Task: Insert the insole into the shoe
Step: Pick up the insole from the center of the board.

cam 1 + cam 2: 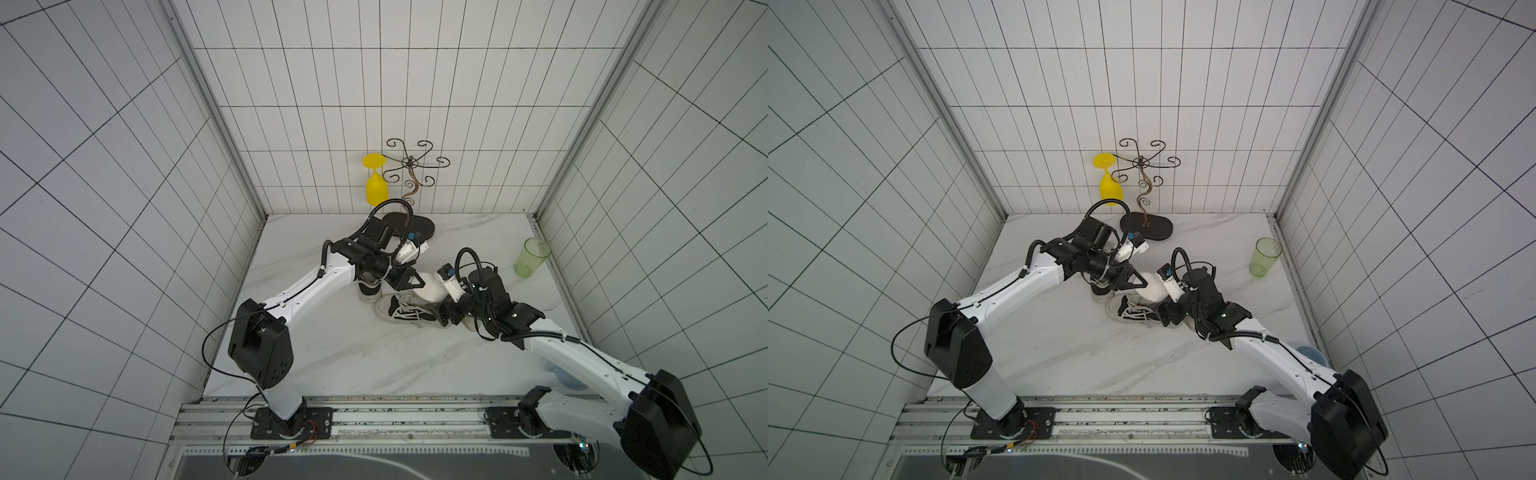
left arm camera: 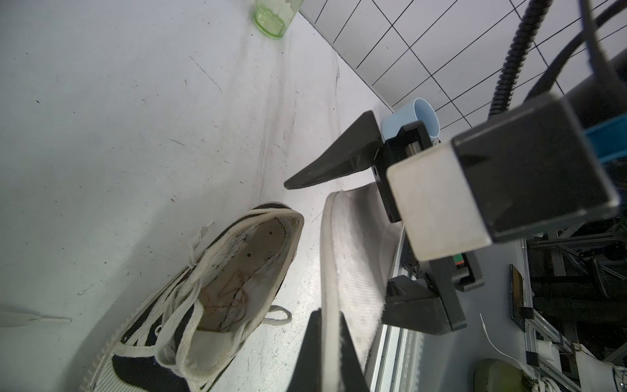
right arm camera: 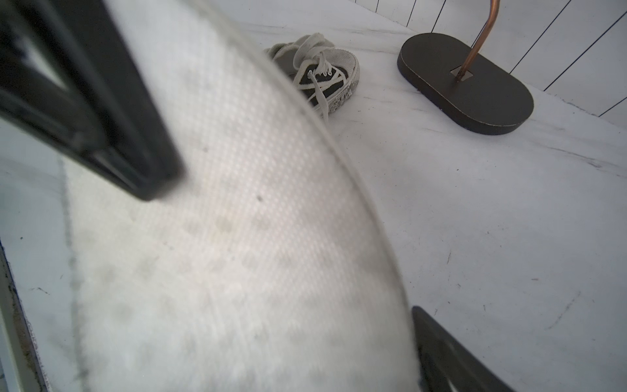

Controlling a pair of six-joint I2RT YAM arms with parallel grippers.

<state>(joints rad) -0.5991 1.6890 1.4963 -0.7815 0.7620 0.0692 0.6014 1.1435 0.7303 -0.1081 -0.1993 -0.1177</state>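
Observation:
A white insole (image 1: 432,291) (image 3: 237,220) hangs edge-on above the table, and my left gripper (image 2: 329,315) (image 1: 419,283) is shut on its edge. My right gripper (image 2: 339,244) (image 1: 439,312) stands open around the insole's other end; one of its fingers (image 3: 441,346) sits just off the insole's rim. The shoe (image 1: 405,313) (image 2: 237,288), a black-and-white laced sneaker, stands on its sole right beside the insole. Its mouth is open and its brown inner sole is bare.
A second black-and-white sneaker (image 1: 370,291) (image 3: 322,78) sits under my left wrist. A wire stand on a dark oval base (image 1: 409,226) (image 3: 464,85) and a yellow goblet (image 1: 376,183) are at the back. A green cup (image 1: 532,257) and a blue cup (image 2: 410,115) stand along the right wall.

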